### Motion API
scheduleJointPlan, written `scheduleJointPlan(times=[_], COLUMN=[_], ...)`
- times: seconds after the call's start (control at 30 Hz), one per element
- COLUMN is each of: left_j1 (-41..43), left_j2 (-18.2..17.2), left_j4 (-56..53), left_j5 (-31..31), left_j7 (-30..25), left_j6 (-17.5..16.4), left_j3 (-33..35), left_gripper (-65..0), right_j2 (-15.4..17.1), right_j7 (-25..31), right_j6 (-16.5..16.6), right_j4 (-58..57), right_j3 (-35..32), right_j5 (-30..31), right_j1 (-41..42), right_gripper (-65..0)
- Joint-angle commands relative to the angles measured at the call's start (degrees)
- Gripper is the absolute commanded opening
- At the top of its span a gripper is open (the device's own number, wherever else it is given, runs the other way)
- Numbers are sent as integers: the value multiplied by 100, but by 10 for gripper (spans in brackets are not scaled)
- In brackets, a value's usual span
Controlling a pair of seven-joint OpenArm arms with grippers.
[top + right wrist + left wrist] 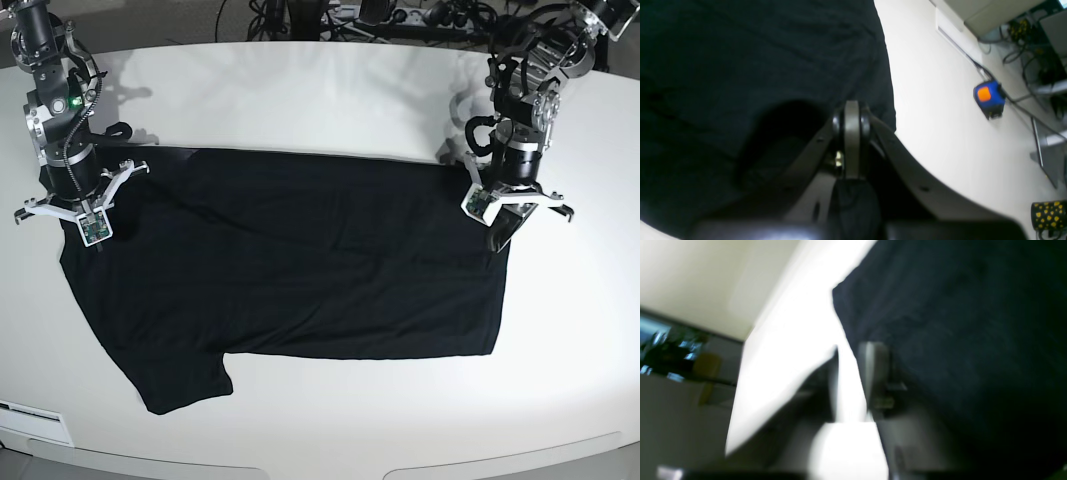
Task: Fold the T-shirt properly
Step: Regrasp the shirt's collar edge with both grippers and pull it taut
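The black T-shirt (290, 260) lies spread on the white table (320, 100), plain side up, with no print showing. One sleeve points to the front left (180, 385). My right gripper (96, 232) is at the shirt's left edge. In the right wrist view its fingers (852, 133) are pressed together over the shirt (740, 66). My left gripper (500, 232) is at the shirt's right edge. In the blurred left wrist view its fingers (873, 373) stand apart with white table in the gap, beside the shirt's edge (957, 340).
A blue cube with an orange face (987, 96) and its cable lie on the table beyond the right gripper. A black object with yellow dots (1048, 213) sits near it. Cables and power strips (400, 15) run behind the table's far edge.
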Motion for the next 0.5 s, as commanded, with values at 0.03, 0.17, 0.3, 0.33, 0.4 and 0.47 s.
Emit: scheduleJointPlan(times=[0.03,0.17,0.3,0.33,0.4,0.47], left_j1=[-66,-94,-111,-114,-175,-323], left_j2=[-83,-83,-83,-83,-81,-81], left_j4=[74,74,74,74,74,72], left_j5=[131,227,223,205,2,-398], left_j7=[-105,-116,-348,-404,-511,-507], left_j6=[74,70,9,-175,-691,-1231], left_j3=[-52,-52,-52,-52,-52,-52], left_gripper=[-650,-650,-650,-650,-650,-650], right_j2=[66,52,52,52,39,-22], right_j7=[133,131,-68,-122,-103,-48], right_j6=[205,649,181,52,142,417], right_j4=[76,76,76,76,15,-149], right_j3=[57,57,57,57,59,59], right_j5=[-35,-33,-33,-35,-26,142], right_j1=[63,61,46,44,15,17], right_gripper=[-650,-650,-618,-650,-650,-650])
